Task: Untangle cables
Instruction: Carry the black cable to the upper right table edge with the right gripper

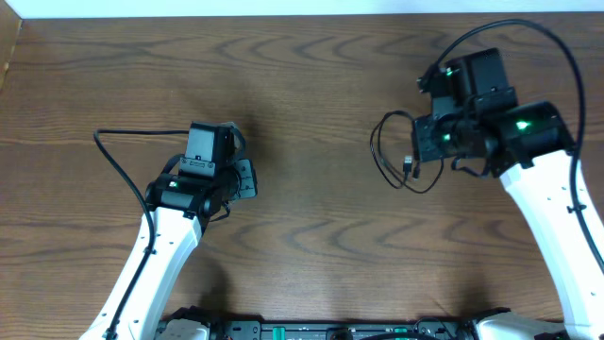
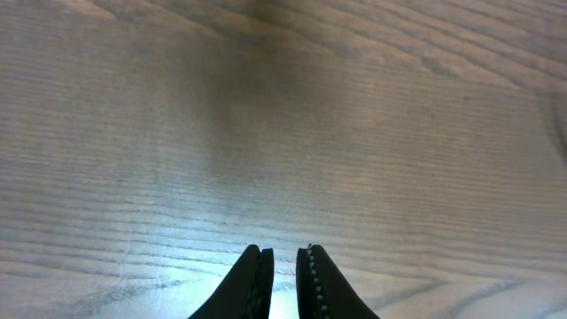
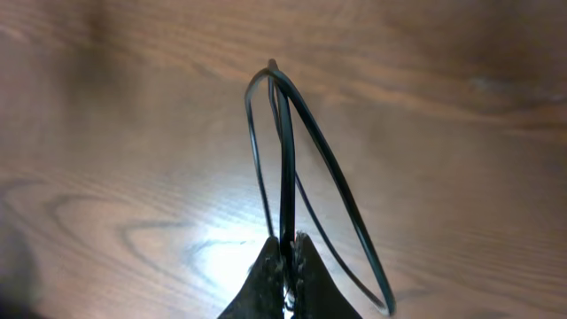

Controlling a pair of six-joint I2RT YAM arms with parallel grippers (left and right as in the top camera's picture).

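The right gripper (image 3: 288, 246) is clamped on the black cable (image 3: 283, 159), whose loops fan toward twelve o'clock. Seen from overhead, they sit near three o'clock on the table (image 1: 302, 76), perhaps touching the wood. At nine o'clock the left gripper (image 2: 283, 259) stands narrow, with nothing between its jaws.

- The bottom edge cut off your left tool (image 2: 285, 259), leaving only its fingertips.
- The black cable (image 3: 330, 159) disappeared between the fingers of the right tool (image 3: 288, 252); you couldn't follow it further.
- From overhead, its end plug (image 1: 408, 166) was too small to identify.
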